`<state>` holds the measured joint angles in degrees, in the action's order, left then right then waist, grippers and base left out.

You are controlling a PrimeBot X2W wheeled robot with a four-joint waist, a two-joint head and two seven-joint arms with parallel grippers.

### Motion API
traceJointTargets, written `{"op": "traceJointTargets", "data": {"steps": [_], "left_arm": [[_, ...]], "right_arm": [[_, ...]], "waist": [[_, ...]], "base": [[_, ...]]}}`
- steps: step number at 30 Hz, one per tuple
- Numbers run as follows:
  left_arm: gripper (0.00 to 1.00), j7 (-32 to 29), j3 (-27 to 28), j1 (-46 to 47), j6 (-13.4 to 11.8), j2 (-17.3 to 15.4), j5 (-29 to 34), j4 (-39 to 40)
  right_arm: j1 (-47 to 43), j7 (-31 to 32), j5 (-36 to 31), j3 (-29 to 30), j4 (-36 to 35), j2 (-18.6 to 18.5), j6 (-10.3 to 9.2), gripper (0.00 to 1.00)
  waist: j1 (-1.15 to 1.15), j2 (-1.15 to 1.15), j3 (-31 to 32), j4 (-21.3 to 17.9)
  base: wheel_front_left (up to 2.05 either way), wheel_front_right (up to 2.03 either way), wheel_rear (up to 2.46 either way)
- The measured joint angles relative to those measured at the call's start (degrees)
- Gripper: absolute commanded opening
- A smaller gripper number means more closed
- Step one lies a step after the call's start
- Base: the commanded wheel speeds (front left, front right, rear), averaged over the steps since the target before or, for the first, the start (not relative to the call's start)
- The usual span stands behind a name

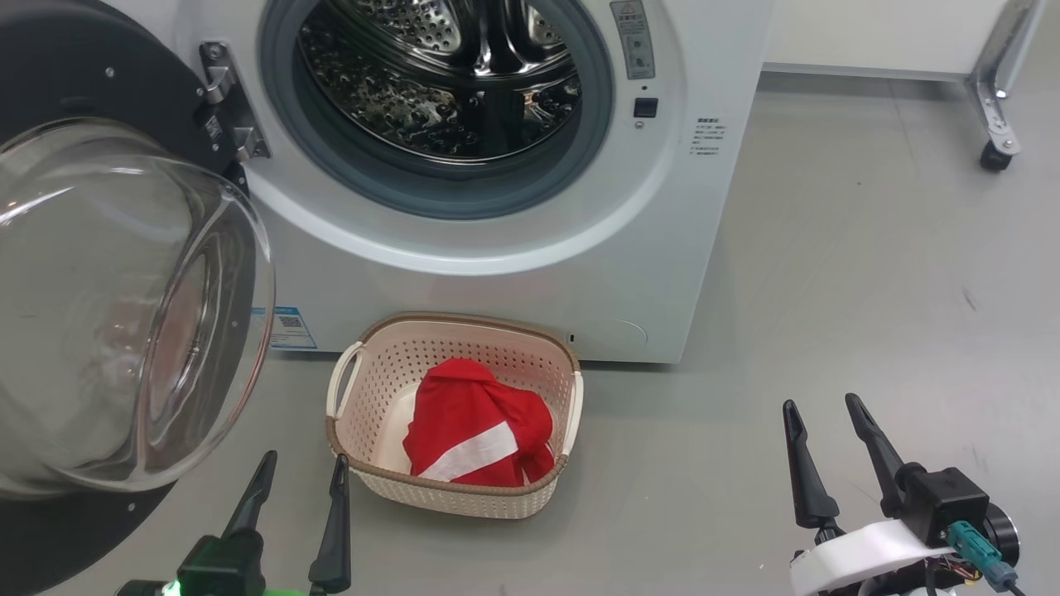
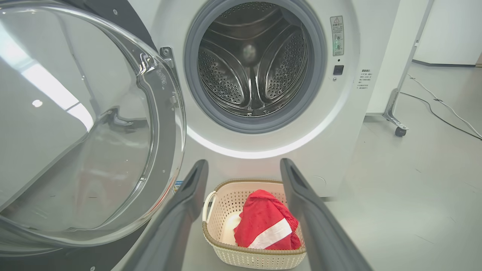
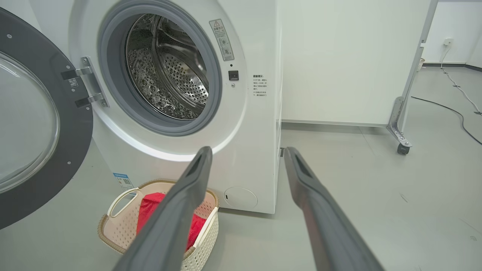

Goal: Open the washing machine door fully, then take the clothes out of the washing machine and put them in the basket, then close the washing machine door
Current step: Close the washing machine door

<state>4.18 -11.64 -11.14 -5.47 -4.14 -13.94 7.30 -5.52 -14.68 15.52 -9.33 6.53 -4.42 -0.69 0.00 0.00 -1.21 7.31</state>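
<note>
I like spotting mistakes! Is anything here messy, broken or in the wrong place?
Nothing stands out. The clothes lie inside the basket, the drum looks empty, and the door hangs open, not yet shut.

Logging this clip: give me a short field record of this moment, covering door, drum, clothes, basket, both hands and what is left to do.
door: large round black-rimmed glass door, swung open at the left of the big white front-loading washing machine
drum: steel drum, no clothes visible inside
clothes: bright red garment with white stripe, bunched in the basket
basket: cream perforated plastic basket with brown rim, on the grey floor before the machine
left hand: open, empty
right hand: open, empty
left to do: close the door
</note>
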Motion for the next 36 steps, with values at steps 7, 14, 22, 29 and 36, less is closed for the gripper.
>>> {"op": "traceJointTargets", "data": {"steps": [7, 14, 22, 29, 36], "left_arm": [[1.00, 0.19, 0.23, 0.01, -0.27, 0.04, 0.00, 0.02], [1.00, 0.25, 0.52, 0.03, -0.30, 0.12, -0.01, -0.01], [1.00, 0.25, 1.34, 0.03, -0.49, 0.21, -0.03, -0.47], [1.00, 0.25, 2.43, -0.01, -0.78, 0.25, -0.24, -0.53], [1.00, 0.26, 3.24, -0.05, -0.79, 0.37, -0.67, -0.40]], "right_arm": [[0.01, 0.00, 0.00, 0.00, -0.53, -0.19, 0.01, 1.00], [0.01, 0.00, -0.01, -0.10, -0.64, -0.21, 0.02, 1.00], [0.01, 0.00, -0.01, -0.79, -0.60, -0.19, 0.04, 1.00], [0.01, 0.02, -0.03, -2.08, -0.58, -0.07, 0.11, 1.00], [0.01, 0.26, -0.04, -2.66, -0.47, 0.04, 0.55, 1.00]], "waist": [[0.00, 0.00, -0.37, 4.45], [0.00, 0.00, -0.70, 9.49], [0.00, 0.00, -0.49, 15.16], [0.00, 0.00, 0.11, 18.68], [0.00, 0.00, 0.42, 19.54]], "base": [[0.00, 0.00, 0.00], [0.00, 0.00, 0.00], [0.00, 0.00, 0.00], [0.00, 0.00, 0.00], [0.00, 0.00, 0.00]]}}
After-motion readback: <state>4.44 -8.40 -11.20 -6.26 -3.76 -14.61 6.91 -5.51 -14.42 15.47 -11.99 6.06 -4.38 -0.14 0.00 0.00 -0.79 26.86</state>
